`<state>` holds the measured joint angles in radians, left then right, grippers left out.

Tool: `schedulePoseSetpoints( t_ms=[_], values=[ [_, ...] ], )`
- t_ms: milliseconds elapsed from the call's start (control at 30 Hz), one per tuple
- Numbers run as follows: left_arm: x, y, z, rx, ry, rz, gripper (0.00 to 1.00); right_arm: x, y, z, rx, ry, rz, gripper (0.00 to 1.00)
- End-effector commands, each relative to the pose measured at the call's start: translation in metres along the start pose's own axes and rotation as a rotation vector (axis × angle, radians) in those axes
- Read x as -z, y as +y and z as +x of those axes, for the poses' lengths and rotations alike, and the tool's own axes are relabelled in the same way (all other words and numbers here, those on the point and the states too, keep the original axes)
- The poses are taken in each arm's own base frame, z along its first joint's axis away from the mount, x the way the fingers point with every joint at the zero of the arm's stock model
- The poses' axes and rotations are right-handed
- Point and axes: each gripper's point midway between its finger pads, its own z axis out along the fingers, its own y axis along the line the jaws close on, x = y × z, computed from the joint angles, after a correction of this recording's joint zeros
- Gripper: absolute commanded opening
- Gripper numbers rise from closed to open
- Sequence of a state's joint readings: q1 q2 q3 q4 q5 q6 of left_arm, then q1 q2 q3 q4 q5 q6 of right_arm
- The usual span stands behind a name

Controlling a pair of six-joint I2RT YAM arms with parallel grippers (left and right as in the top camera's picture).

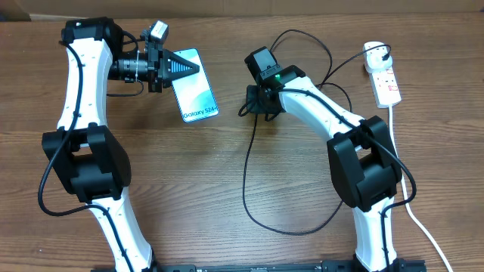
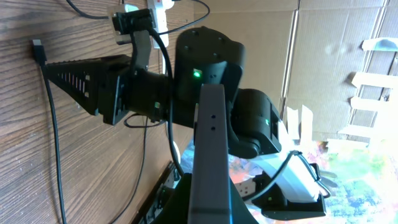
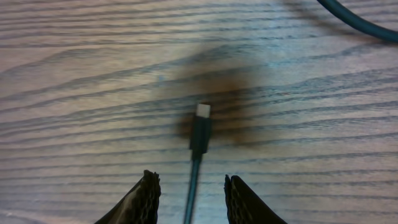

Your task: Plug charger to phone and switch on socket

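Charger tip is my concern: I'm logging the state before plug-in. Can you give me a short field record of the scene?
charger: tip lying on table, unplugged, apart from phone
right pincer: open, straddling charger just behind the tip, not gripping it
left pincer: shut on phone at its upper end
socket: far right of table, switch state unclear

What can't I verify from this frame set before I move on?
- Overhead: the left claw overlaps the phone at its top end, so whether it grips it is unclear.
- Overhead: the socket switch position is too small to read.
- Any view: the phone's charging port is not shown.
- Right claw: hidden under its own arm in the overhead view.
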<state>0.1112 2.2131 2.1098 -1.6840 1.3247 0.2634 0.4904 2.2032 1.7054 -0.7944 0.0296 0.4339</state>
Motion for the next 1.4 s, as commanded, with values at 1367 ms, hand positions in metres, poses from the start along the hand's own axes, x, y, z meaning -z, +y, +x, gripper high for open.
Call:
schedulePoseSetpoints(
  t_ms=[1367],
  values=[
    [-0.001, -0.013, 0.001, 0.006, -0.004, 0.028, 0.04, -0.011, 0.002, -0.012, -0.015, -0.031, -0.019, 0.34]
  ],
)
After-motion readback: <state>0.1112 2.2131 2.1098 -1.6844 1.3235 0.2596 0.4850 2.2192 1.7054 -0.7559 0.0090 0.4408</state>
